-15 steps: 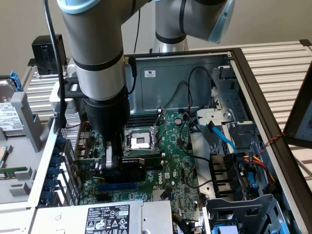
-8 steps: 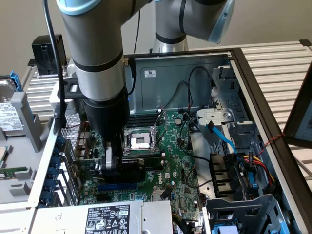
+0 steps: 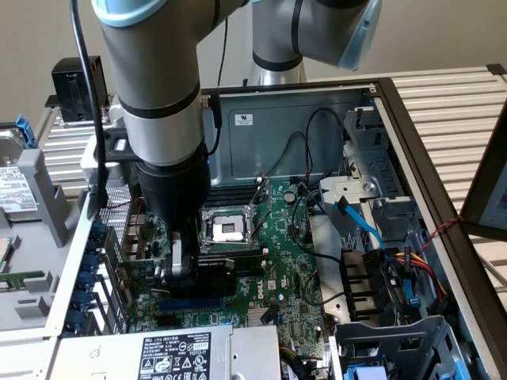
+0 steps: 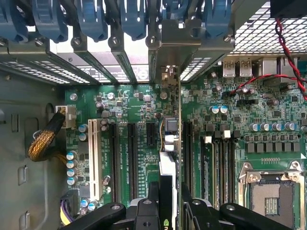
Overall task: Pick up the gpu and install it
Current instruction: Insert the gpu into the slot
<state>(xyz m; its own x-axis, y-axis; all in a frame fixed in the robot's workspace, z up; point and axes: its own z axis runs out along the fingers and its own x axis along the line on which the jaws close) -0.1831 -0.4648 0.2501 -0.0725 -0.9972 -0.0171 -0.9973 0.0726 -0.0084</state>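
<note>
Now the gripper [image 4: 167,211] is seen closed on the gpu [image 4: 169,143], which is clamped on edge between its black fingers [image 4: 148,208]. The card is held upright inside the open computer case [image 3: 317,119], over the expansion slots of the green motherboard [image 4: 225,124], beside the CPU socket [image 3: 226,229]. Its metal end bracket [image 4: 168,43] is set against the rear slot openings, under the row of blue clips [image 4: 91,19]. Whether the card is seated in a slot cannot be told.
</note>
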